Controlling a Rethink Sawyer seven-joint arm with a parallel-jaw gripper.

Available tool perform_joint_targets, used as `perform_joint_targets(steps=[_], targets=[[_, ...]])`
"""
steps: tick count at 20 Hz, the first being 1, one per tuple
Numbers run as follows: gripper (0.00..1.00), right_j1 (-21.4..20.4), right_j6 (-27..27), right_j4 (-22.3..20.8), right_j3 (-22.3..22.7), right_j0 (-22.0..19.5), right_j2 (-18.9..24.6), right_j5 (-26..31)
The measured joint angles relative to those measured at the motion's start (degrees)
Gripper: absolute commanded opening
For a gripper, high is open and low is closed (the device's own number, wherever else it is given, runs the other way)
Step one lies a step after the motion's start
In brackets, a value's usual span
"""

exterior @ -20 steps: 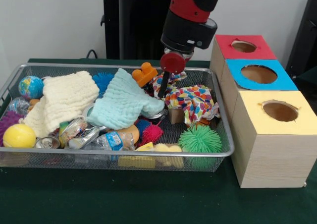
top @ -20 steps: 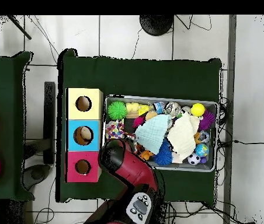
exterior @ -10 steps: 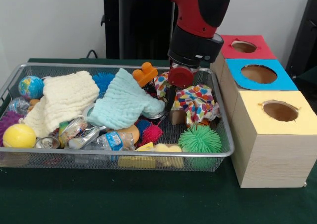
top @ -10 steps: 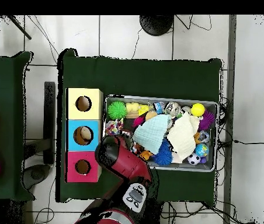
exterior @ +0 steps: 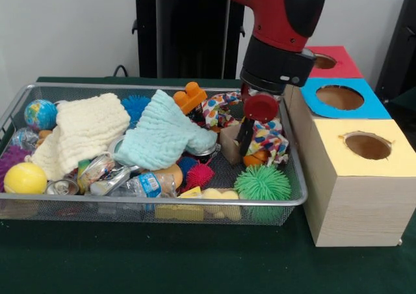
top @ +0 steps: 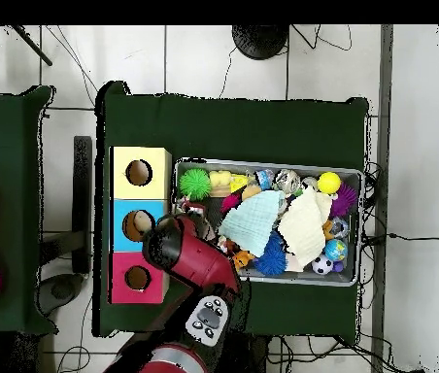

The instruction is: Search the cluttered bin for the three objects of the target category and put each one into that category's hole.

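Note:
The wire mesh bin [exterior: 162,203] holds cloths, balls, cans and toys; it also shows in the overhead view [top: 272,164]. My gripper [exterior: 246,146] hangs over the bin's right end, beside the boxes. It is shut on a multicoloured patterned cloth [exterior: 270,138], which drapes from it above an orange ball [exterior: 255,157]. Three wooden boxes with holes stand right of the bin: red top [exterior: 322,61], blue top [exterior: 340,97], yellow top [exterior: 367,146]. In the overhead view the arm [top: 170,243] hides the gripper, at the edge of the blue box [top: 126,225].
In the bin lie a mint cloth [exterior: 162,131], a cream cloth [exterior: 84,128], a green spiky ball [exterior: 262,182], a wooden block [exterior: 229,141], an orange toy brick [exterior: 190,97], a yellow ball [exterior: 25,177] and a plastic bottle [exterior: 140,185].
The gripper has moved right towards the boxes, drawing the patterned cloth with it. The cloth has bunched up and uncovered an orange ball.

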Motion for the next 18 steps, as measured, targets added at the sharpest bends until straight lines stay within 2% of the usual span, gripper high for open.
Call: perform_joint_targets(steps=[13,18], targets=[[1.00,2.9,0.0,0.0,-7.6,0.1,-0.1,0.0],[1.00,3.6,0.0,0.0,-9.1,0.1,-0.5,0.0]])
